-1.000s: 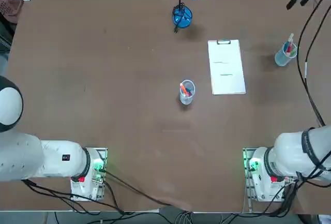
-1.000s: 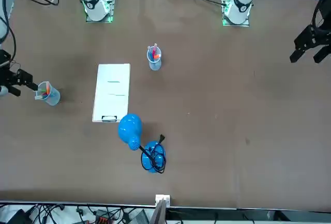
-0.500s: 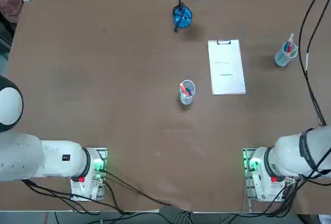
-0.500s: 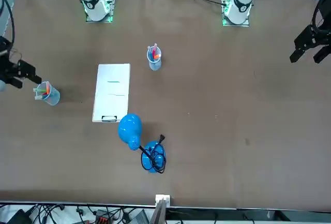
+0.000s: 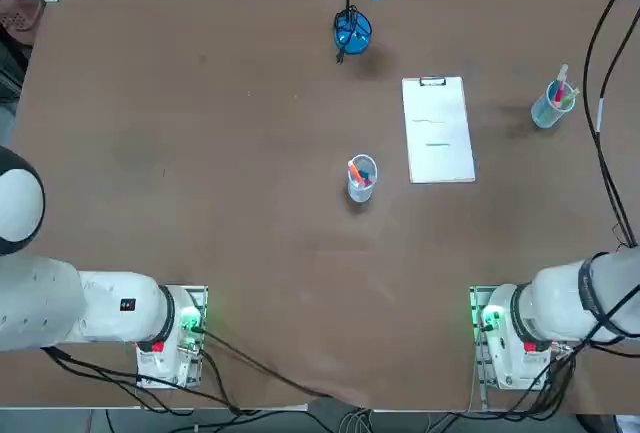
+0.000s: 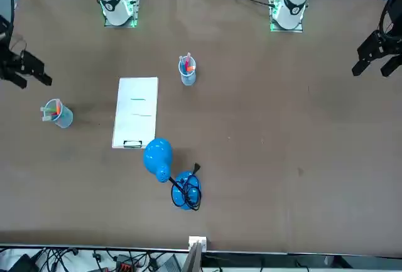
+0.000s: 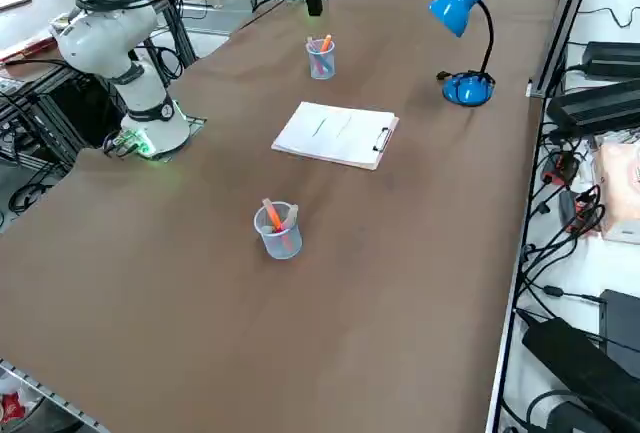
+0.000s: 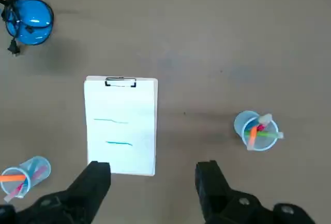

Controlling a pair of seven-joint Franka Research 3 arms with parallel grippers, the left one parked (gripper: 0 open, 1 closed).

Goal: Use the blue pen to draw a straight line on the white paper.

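my right gripper high above table, fingers spread wide, empty. white paper lies flat below, metal clip at far short edge. blue pen not told apart; maybe in clear plastic cup among orange, green sticks. risk: thin round pens crowded, could grab wrong colour or tip light cup.

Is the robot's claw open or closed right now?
Open. In the wrist view the right gripper hangs high above the table, its two black fingers spread wide apart with nothing between them, over the clipped white paper.
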